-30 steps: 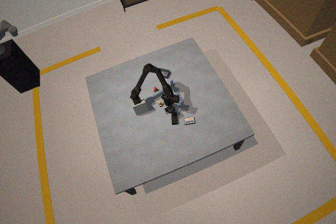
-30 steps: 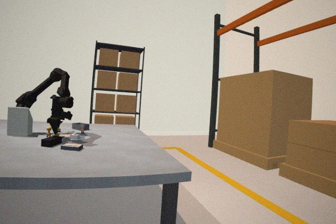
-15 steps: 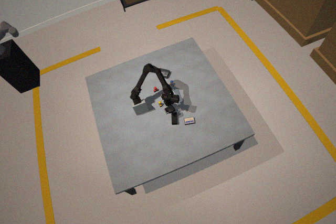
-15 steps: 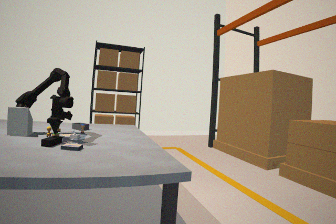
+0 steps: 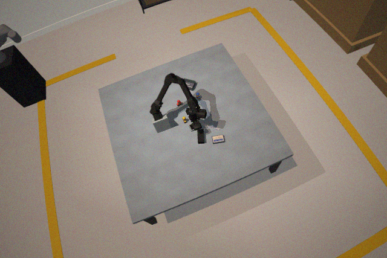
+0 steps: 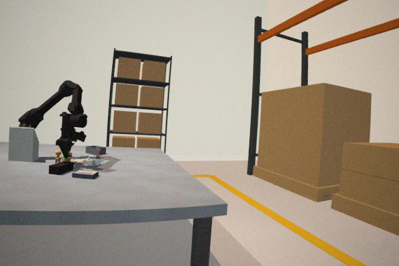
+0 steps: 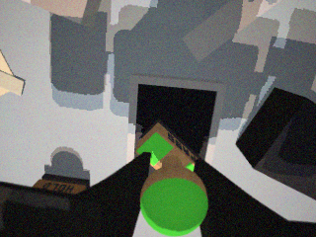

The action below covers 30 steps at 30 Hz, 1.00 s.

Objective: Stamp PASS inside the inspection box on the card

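My gripper (image 5: 194, 128) (image 6: 66, 156) (image 7: 172, 162) points down and is shut on a stamp with a round green knob (image 7: 174, 204), a brown body and a green patch. The lettering on its side is hard to read. The stamp's base overlaps the near part of the black ink pad with a grey rim (image 7: 219, 106) in the wrist view; whether it touches the pad I cannot tell. A pale flat piece (image 5: 214, 128) lies beyond the gripper, perhaps the card; the inspection box cannot be made out.
A stamp marked HOLD (image 7: 61, 186) stands at lower left in the wrist view. Yellow (image 5: 184, 119) (image 6: 58, 154), red (image 5: 178, 103) and blue (image 5: 198, 95) (image 6: 98, 151) knobbed stamps stand around. A black block (image 5: 201, 136) (image 6: 61, 168), a dark-rimmed case (image 5: 217, 139) (image 6: 85, 174) and a grey tray (image 5: 190, 84) are nearby.
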Each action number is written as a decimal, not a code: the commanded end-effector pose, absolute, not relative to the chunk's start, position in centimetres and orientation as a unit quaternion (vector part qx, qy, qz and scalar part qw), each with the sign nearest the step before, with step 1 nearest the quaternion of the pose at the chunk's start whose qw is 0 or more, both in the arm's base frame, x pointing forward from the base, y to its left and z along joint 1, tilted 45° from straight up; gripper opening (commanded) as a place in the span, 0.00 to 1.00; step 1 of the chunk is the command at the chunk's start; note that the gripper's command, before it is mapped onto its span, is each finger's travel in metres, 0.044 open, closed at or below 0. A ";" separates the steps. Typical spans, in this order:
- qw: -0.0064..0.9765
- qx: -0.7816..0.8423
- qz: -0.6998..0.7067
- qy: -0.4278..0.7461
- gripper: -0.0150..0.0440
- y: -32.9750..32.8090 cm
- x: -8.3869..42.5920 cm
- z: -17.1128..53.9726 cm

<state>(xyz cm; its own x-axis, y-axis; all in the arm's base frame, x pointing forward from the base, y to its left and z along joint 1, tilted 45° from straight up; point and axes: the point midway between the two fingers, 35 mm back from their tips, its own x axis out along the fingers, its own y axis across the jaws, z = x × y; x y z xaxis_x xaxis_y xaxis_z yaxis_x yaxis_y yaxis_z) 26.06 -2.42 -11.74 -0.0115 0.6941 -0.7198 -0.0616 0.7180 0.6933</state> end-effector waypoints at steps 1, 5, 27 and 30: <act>0.660 0.241 0.287 0.651 0.25 -2.6 26.1 -11.6; 0.660 0.241 0.287 0.652 0.25 -2.7 26.1 -11.5; 0.660 0.240 0.286 0.652 0.25 -5.2 26.2 -9.0; 0.660 0.240 0.286 0.652 0.25 -5.5 26.2 -8.7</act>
<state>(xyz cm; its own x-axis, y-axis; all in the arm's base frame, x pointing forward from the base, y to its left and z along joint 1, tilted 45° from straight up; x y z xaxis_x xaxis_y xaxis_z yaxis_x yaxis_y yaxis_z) 26.09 -5.07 -9.14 -0.0146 0.6941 -0.7197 -0.0581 0.7180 0.6936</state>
